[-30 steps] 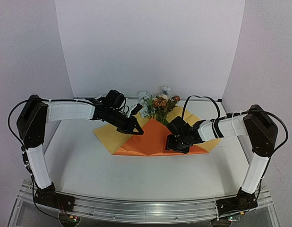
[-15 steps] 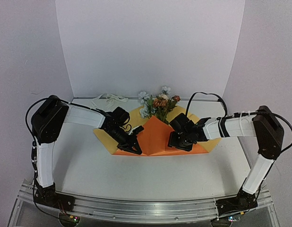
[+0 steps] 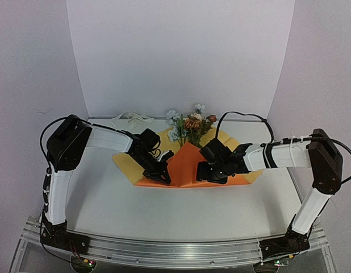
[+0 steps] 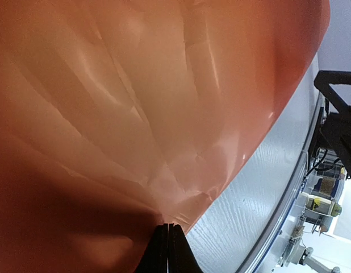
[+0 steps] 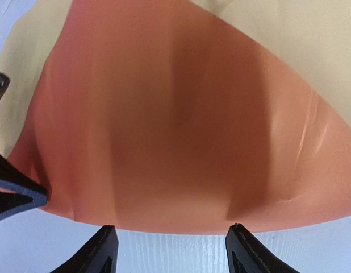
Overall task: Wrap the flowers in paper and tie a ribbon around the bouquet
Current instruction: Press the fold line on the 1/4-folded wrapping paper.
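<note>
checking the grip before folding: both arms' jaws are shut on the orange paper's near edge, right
Not both. The left jaws are shut on the near edge of the paper; the right jaws stand open at that edge, as the right wrist view shows.

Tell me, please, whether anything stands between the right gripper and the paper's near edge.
Nothing visible does. The right gripper, open, faces the near edge of the paper with only bare table between; the left gripper, shut on that edge, sits aside.
</note>
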Robot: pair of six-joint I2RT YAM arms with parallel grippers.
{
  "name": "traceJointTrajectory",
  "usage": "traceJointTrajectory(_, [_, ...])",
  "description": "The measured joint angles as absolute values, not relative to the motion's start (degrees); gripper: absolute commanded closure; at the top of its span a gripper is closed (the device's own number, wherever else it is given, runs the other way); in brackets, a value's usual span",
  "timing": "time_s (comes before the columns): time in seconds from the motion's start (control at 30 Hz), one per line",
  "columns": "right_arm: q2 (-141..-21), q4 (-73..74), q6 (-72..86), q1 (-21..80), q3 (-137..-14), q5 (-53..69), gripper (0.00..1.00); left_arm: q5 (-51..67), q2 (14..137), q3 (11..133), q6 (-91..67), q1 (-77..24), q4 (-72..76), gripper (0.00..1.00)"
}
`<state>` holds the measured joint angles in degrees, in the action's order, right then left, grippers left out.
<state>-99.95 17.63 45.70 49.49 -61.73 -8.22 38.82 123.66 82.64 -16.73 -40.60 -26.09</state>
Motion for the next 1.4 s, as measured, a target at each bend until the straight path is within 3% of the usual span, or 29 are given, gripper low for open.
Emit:
traceJointTrajectory(0.73, [-106.1,17.2,41.6,53.1,-63.3,-6.1,0.42,37.1,124.7,82.7,-17.0,-40.4,-26.3,0.97])
traceJointTrajectory(1.0, [-105.1,16.3,46.6,49.4,-58.6,-6.7,0.50,37.5,123.2,79.5,-16.9,-39.4,-23.6,0.97])
traceJointTrajectory(1.2, [-101.2,19.1,49.3,49.8,-56.1,-6.5,0.50,37.5,122.7,78.7,-16.9,-38.4,-23.5,0.97])
traceJointTrajectory(1.4, [-101.2,22.9,46.8,55.3,-66.9,-6.4,0.51,37.4,122.7,78.7,-16.8,-38.4,-23.5,0.97])
